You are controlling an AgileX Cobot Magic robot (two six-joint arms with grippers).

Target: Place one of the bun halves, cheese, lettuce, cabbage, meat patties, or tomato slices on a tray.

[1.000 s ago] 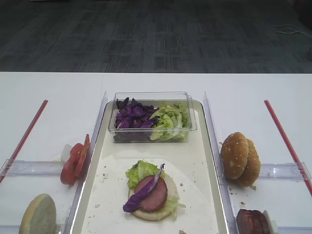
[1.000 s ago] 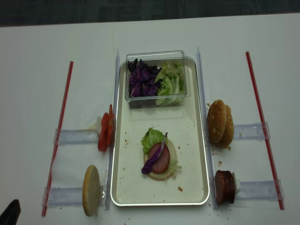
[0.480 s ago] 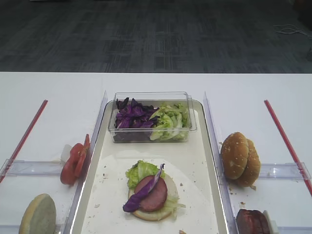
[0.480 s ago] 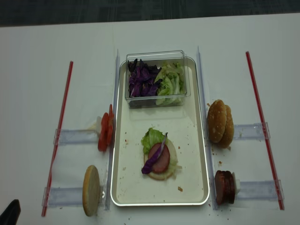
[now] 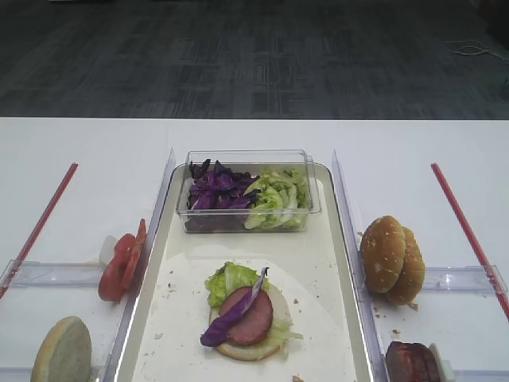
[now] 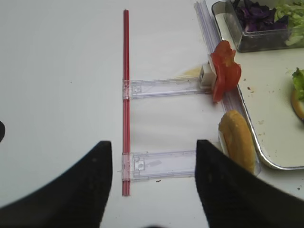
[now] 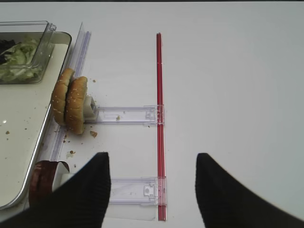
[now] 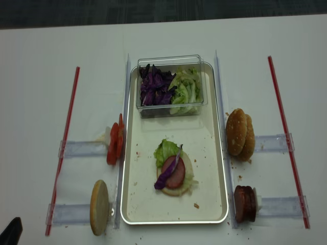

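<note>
Two black fingers point(image 7: 80, 199) of the right pincer point(image 7: 152, 190) spread wide at the near edge, nothing between. Beyond, on the white bench point(image 7: 237, 71): two sesame bun halves point(image 7: 71, 102) upright just beside the tray point(image 7: 28, 156) rim, a red strip point(image 7: 159, 118), meat patties point(image 7: 42, 183) near left, lettuce point(image 7: 16, 59) in a clear box point(image 7: 42, 45) far left.

I work in what looks like a lab or test room: a plain white counter point(image 5: 254, 135) marked with red strips point(image 8: 69, 127) and clear plastic holders point(image 8: 82, 149), dark office carpet point(image 5: 254, 56) behind it
</note>
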